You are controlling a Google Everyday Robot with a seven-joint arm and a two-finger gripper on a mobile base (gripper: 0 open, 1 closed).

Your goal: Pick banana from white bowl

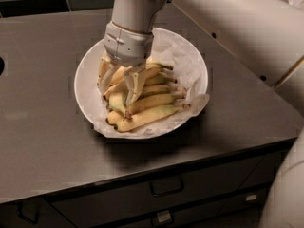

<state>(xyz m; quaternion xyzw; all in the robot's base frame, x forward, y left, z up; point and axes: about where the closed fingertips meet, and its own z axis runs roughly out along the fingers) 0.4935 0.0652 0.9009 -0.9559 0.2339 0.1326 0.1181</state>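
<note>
The wide white bowl (194, 65), lined with crinkled white paper, sits on the dark counter and holds several yellow bananas. My gripper (120, 83) is lowered into the left half of the pile. Its two pale fingers (135, 85) are spread, one at the pile's left edge and one in the middle, with bananas between them. A thicker, slightly greenish banana (118, 101) lies just under the fingertips, mostly covered by the gripper and the other bananas. Slimmer bananas (152, 115) lie to the right and in front.
The dark counter (47, 127) ends in a front edge just below the bowl, with drawers (166, 186) underneath. My white arm (228, 23) crosses the upper right above the bowl. A dark round opening (1, 65) shows at the counter's left edge.
</note>
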